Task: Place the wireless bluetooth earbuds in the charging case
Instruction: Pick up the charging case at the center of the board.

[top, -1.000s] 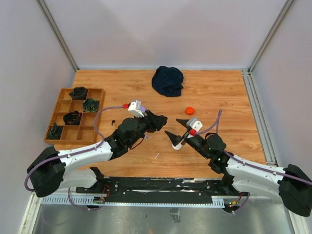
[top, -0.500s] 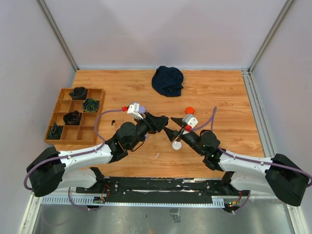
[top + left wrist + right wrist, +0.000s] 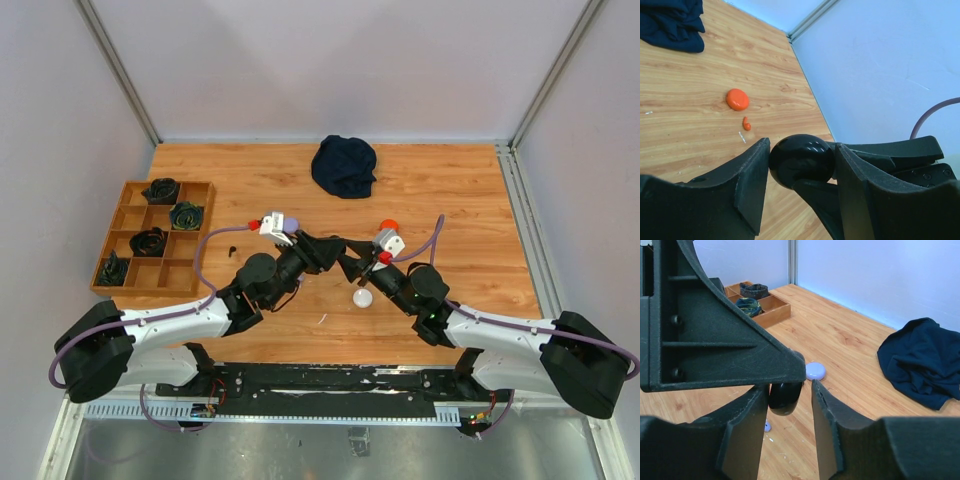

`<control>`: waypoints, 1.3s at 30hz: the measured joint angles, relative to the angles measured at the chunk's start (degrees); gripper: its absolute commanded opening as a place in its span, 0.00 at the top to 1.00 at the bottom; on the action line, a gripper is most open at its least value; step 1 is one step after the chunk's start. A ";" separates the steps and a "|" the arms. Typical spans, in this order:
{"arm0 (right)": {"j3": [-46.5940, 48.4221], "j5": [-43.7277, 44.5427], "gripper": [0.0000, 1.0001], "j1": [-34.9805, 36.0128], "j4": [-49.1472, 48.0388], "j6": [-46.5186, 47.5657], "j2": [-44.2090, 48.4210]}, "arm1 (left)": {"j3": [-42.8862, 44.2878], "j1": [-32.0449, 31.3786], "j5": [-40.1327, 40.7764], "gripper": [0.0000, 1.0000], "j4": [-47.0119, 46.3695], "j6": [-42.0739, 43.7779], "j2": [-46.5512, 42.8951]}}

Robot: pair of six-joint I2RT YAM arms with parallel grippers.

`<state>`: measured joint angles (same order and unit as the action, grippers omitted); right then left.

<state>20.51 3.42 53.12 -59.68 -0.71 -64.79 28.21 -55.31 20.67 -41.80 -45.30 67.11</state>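
Note:
My left gripper [image 3: 802,167] is shut on a glossy black round charging case [image 3: 801,160], held above the table at mid-front. My right gripper [image 3: 789,405] meets it tip to tip [image 3: 345,258]. Its fingers straddle the same black case [image 3: 785,397]: one pad lies against the case and a gap shows on the other side. A pale lilac case [image 3: 815,371] lies on the wood beneath, with a tiny lilac earbud [image 3: 767,426] nearby. An orange case [image 3: 737,99] and an orange earbud [image 3: 746,124] lie farther back.
A dark blue cloth [image 3: 344,165] is bunched at the back centre. A wooden compartment tray [image 3: 125,262] with rolled dark items stands at the left. A small black bit [image 3: 232,249] lies beside the tray. Metal rails run along the table's right edge.
Both arms have moved toward each other until their tips meet. The right gripper's jaws have narrowed around the black case, and the pale case is still in view.

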 measured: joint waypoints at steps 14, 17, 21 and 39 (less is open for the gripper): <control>0.28 -0.68 0.88 -0.11 2.03 -1.77 1.07 | -2.43 -0.13 -0.42 0.36 -5.05 3.52 -0.39; 0.31 -1.03 0.88 -1.88 3.17 -2.45 2.43 | -4.42 -0.39 -1.44 0.34 -7.08 5.64 -1.55; 0.33 -2.91 0.88 -3.82 4.81 -3.69 4.24 | -5.35 -0.39 -3.54 0.32 -7.89 9.51 -3.15; 2.36 -29.86 0.88 -17.49 10.67 -16.50 12.92 | -8.63 10.54 -35.93 0.37 -12.24 21.75 -11.47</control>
<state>22.87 -26.44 35.64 -49.01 -17.21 -51.88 19.57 -44.77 -15.27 -54.04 -23.55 55.64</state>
